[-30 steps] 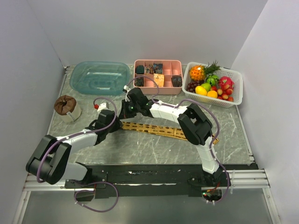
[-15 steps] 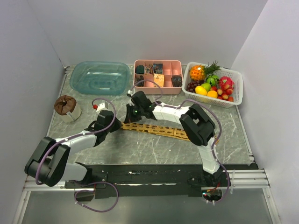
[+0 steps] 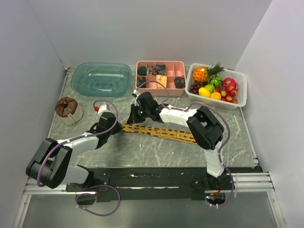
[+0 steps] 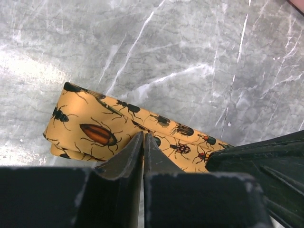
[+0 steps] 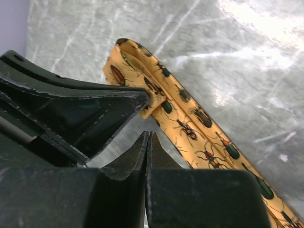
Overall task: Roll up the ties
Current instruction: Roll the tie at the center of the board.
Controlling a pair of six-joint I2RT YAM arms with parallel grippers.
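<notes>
A golden-yellow tie (image 3: 159, 132) printed with beetles lies slanted across the grey marble table, its left end folded over on itself (image 4: 90, 130). My left gripper (image 4: 143, 135) is at that folded end, its jaws closed together on the edge of the fold; from the right wrist its black tip (image 5: 147, 99) pinches the doubled cloth. In the top view it sits at the tie's left end (image 3: 119, 127). My right gripper (image 5: 148, 134) is shut and holds nothing; it hovers just beside the tie (image 5: 199, 123), close behind the left one (image 3: 134, 119).
Along the back stand a teal plastic tub (image 3: 102, 78), a pink compartment tray (image 3: 160, 88) holding small dark bundles, and a white basket (image 3: 240, 97) of fruit. A brown bundle in a small cup (image 3: 66, 108) sits at the far left.
My left gripper has closed onto the tie's folded end. The right gripper stayed shut and shifted slightly to the right along the tie.
</notes>
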